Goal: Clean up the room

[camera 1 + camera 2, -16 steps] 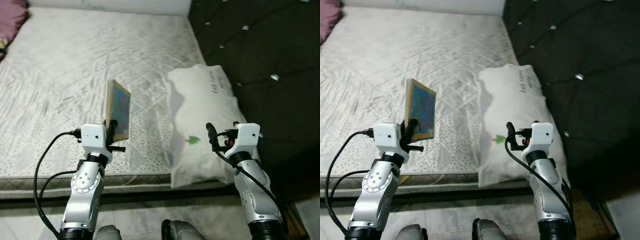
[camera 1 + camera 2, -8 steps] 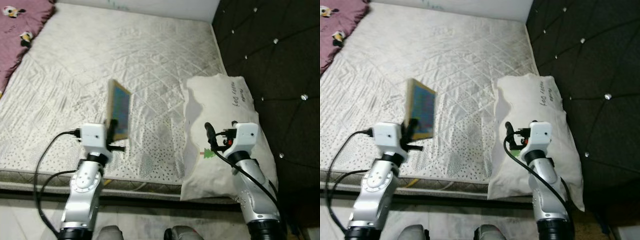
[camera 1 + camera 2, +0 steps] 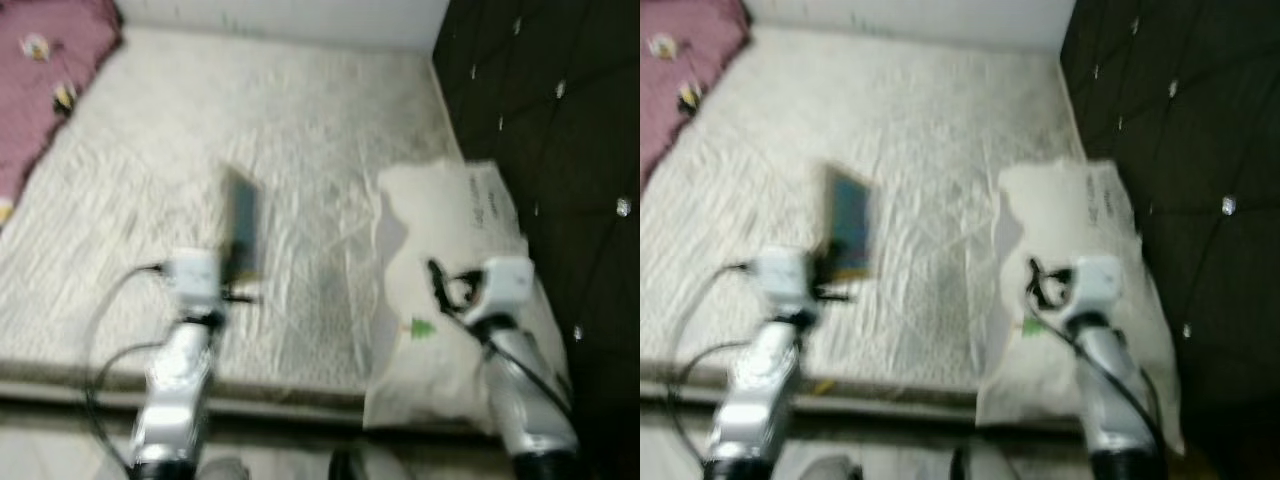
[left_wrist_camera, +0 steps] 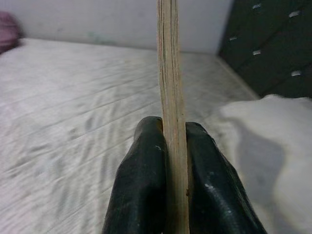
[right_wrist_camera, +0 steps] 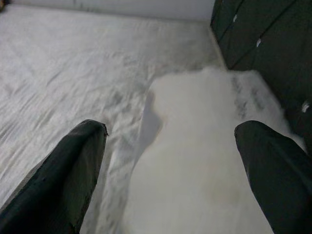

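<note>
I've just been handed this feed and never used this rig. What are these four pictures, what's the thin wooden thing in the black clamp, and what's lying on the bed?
Two pictures come from the humanoid robot's head camera, looking down at its own silver arms; they are blurred. The other two come from cameras on each wrist, looking along that gripper's black fingers. The left gripper is shut on a thin flat board, seen edge-on in the wrist view and held upright over the mattress in the head view. The right gripper is open and holds nothing, above a white pillow that lies by the dark tufted headboard. A maroon blanket lies at the far left corner.
</note>
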Tool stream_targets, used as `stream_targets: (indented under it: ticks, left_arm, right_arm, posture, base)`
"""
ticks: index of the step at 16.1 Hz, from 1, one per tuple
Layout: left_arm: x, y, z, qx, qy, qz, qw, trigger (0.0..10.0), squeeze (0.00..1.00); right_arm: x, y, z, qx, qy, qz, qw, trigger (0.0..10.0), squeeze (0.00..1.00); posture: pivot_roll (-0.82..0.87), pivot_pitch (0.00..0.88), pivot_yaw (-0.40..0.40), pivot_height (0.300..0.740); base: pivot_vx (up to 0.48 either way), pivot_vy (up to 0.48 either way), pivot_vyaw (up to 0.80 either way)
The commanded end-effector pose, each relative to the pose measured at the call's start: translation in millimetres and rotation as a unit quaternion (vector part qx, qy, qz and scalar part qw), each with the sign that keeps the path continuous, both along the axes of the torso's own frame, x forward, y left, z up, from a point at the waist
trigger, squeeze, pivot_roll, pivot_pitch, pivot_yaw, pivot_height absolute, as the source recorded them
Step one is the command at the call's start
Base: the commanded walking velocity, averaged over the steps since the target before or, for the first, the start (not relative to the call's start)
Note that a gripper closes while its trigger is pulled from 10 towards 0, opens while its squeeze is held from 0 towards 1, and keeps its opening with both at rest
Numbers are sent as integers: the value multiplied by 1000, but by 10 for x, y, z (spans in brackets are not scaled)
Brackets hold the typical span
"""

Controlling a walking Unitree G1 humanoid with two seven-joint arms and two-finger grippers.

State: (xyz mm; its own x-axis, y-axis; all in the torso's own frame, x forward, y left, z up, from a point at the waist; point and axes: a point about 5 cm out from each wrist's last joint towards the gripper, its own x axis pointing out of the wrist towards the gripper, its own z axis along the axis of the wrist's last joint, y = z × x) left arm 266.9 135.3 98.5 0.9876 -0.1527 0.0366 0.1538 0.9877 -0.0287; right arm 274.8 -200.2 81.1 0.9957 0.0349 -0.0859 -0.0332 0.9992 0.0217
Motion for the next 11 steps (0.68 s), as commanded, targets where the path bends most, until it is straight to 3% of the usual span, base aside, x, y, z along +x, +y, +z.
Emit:
stream_targets:
  ticks: [1, 11]
  left_arm:
    - [8, 132, 97, 0, -26, 24, 999, 10000, 0]
    - [-43, 59, -55, 0, 25, 9, 1000, 10000, 0]
  right_arm:
    - [42, 97, 78, 3, -17, 14, 1000, 10000, 0]
    - [36, 100, 71, 1, -15, 17, 1000, 10000, 0]
  posture:
    - [-16, 134, -58, 740]
    - [-12, 142, -64, 740]
  base:
    - [0, 0, 0]
    - [0, 0, 0]
